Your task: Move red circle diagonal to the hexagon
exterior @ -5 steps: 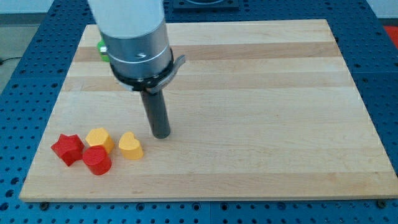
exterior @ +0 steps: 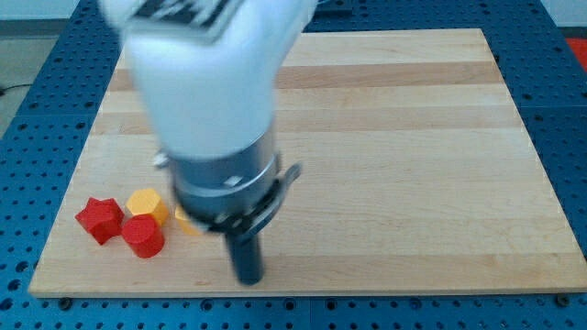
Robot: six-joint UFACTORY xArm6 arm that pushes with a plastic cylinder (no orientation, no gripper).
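— Pincer? You have none; my tip (exterior: pixel 248 278) is a bare rod, so nothing grips.

— Where does it sit in the camera view?

— Near the board's (exterior: pixel 413 137) bottom edge, right of the red circle (exterior: pixel 143 236), apart from it.

— Progress?

— Red circle touches the yellow hexagon (exterior: pixel 147 203) (red star (exterior: pixel 99 219) alongside); by my judgement the push hasn't begun.

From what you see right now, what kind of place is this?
Probably a robotics lab bench: a wooden board lies on a blue perforated table, with small coloured blocks like the red circle for pushing.
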